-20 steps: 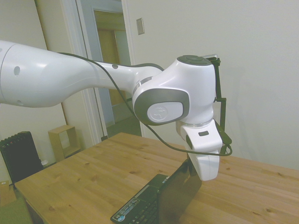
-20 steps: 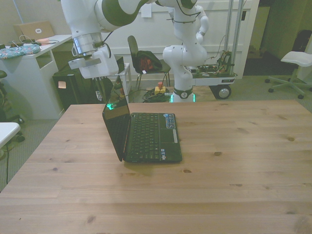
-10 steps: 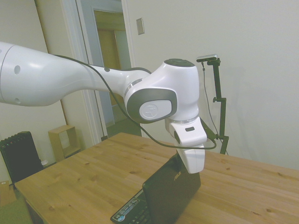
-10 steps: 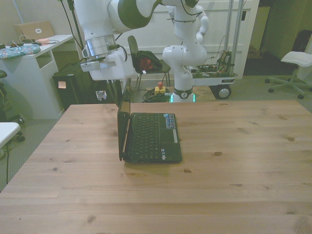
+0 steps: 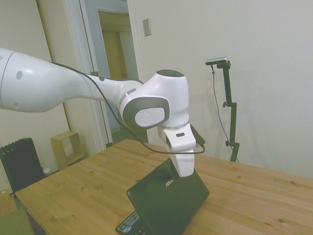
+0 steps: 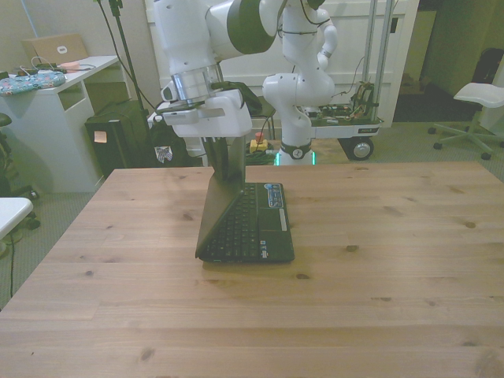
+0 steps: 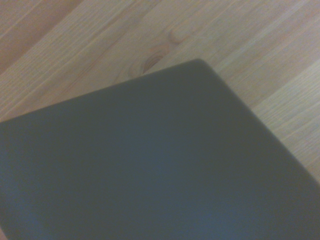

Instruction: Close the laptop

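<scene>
The black laptop (image 6: 248, 224) sits on the wooden table (image 6: 394, 260), its base flat and the keyboard facing up. Its matte lid (image 5: 168, 200) with a small silver logo leans about halfway down over the keyboard. A bluish sticker (image 6: 273, 193) shows on the base's far corner. My gripper (image 6: 216, 150) is at the lid's upper edge, against its outer face; in the side view the gripper (image 5: 173, 169) meets the lid just above the logo. The wrist view is filled by the blurred dark lid (image 7: 150, 160) with table boards (image 7: 100, 40) beyond its corner.
Behind the table in the front view are a white desk (image 6: 47, 87), a dark chair (image 6: 236, 94), a second white robot on a wheeled base (image 6: 303, 94) and an office chair (image 6: 484, 94). The side view shows a black heater (image 5: 19, 164) and a small wooden shelf (image 5: 66, 147).
The gripper has travelled toward the front view's right and lower, carrying the lid's top edge with it. The lid went from leaning back, through upright, to tilting over the keyboard.
</scene>
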`<state>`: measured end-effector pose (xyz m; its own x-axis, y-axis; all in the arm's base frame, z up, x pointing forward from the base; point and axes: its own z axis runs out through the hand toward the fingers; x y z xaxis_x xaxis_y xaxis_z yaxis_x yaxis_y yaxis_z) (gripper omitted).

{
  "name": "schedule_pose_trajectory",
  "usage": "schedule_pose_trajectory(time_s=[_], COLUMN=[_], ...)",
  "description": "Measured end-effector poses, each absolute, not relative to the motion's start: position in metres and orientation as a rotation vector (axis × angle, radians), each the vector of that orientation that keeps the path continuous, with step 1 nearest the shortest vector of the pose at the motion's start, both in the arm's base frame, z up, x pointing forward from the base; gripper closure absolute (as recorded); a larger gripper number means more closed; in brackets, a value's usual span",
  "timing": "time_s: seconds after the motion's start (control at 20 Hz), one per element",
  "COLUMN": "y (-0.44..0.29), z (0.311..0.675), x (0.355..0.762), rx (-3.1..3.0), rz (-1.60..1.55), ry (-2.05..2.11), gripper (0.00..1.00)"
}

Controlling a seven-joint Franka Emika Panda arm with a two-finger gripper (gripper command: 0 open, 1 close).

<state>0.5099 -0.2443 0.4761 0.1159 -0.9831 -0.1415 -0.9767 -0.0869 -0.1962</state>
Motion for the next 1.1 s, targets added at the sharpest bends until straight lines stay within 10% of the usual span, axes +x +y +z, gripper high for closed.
schedule_pose_trajectory(time_s=[1.1], y=[-0.211], z=[0.391], x=[0.497], rx=[-2.154], rz=[0.102], ry=[1.96], gripper=[1.0])
